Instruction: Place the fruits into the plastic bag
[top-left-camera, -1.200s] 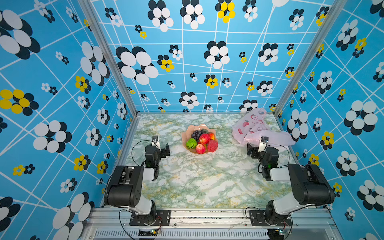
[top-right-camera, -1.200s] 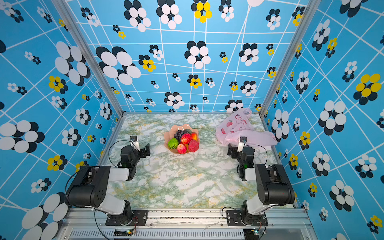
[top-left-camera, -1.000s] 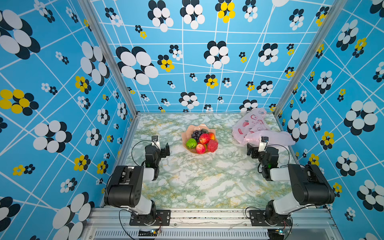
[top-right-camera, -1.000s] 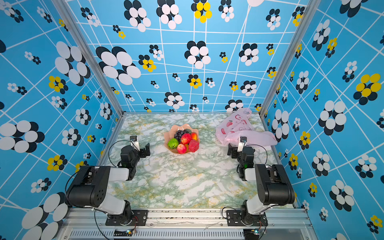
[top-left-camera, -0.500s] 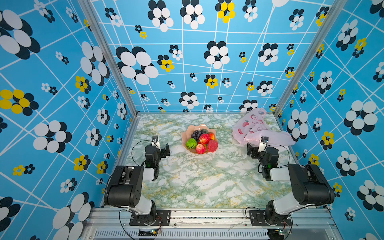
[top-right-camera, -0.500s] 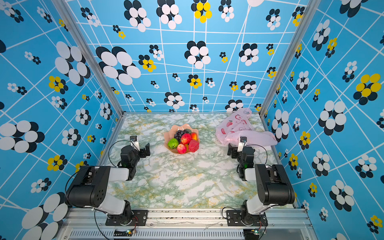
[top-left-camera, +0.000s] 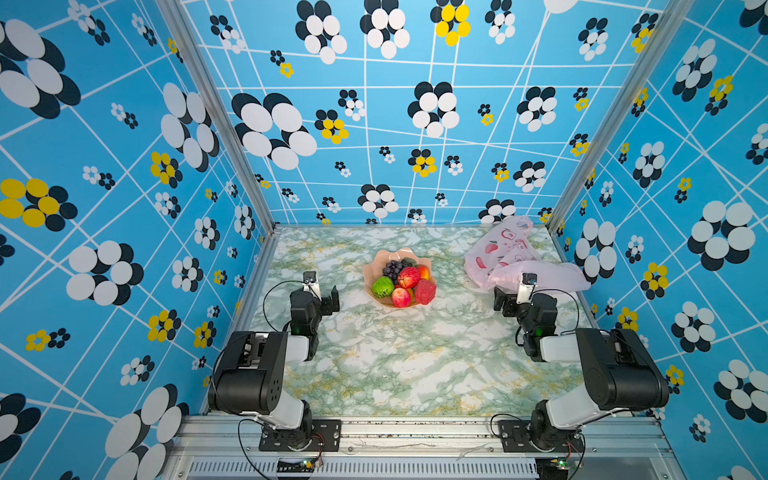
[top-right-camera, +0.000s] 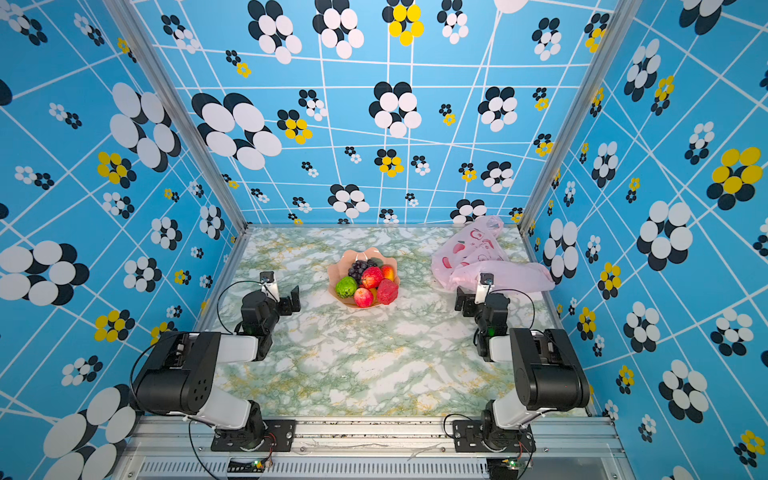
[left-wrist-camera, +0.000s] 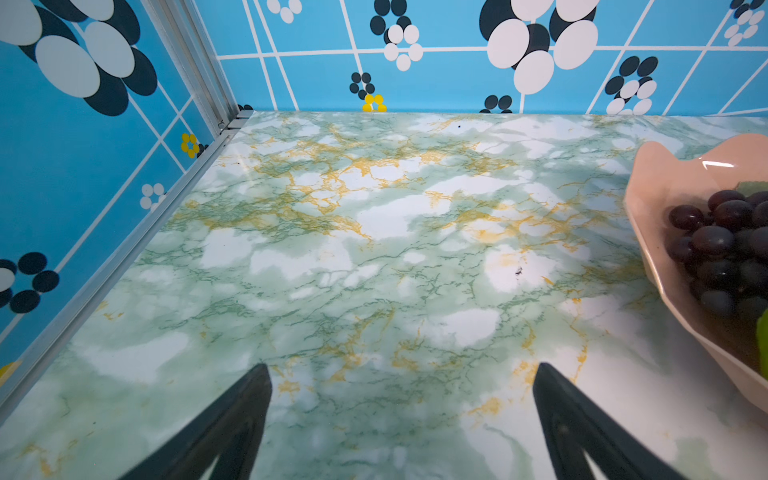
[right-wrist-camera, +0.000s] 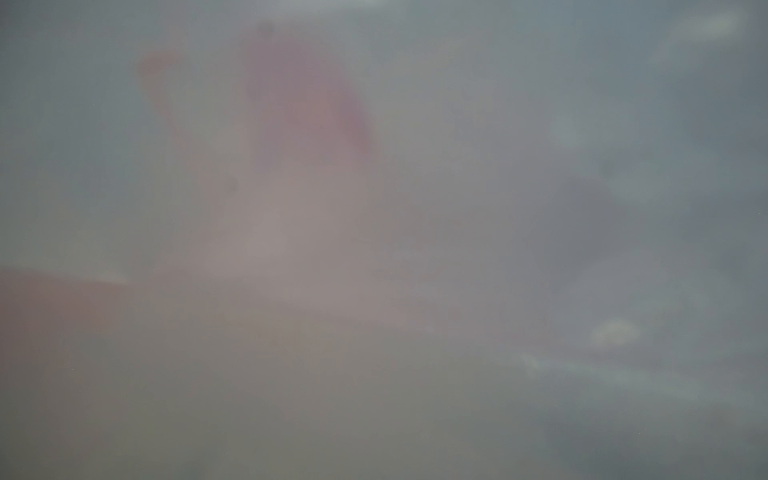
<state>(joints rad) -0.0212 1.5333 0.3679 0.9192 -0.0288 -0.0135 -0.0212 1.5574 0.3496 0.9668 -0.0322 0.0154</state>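
The fruits lie heaped in a peach-pink scalloped bowl (top-left-camera: 401, 252) at mid-table: a dark grape bunch (top-left-camera: 392, 268), two red apples (top-left-camera: 409, 276), a bumpy green fruit (top-left-camera: 382, 286), a bumpy red fruit (top-left-camera: 424, 291) and a yellow-red one (top-left-camera: 424, 272). The plastic bag (top-left-camera: 507, 257) lies crumpled at the back right in both top views. My left gripper (top-left-camera: 322, 286) rests open and empty, left of the bowl; the grapes (left-wrist-camera: 723, 245) show at the edge of its wrist view. My right gripper (top-left-camera: 512, 293) sits at the bag's near edge, jaws apart. The bag (right-wrist-camera: 291, 166) drapes over its camera as a pink blur.
The green-and-white marble tabletop (top-left-camera: 395, 365) is walled on three sides by blue flowered panels (top-left-camera: 374, 124) with metal corner posts. Both arm bases stand at the front rail (top-left-camera: 415, 428). Bare table lies between the two grippers and in front of the bowl.
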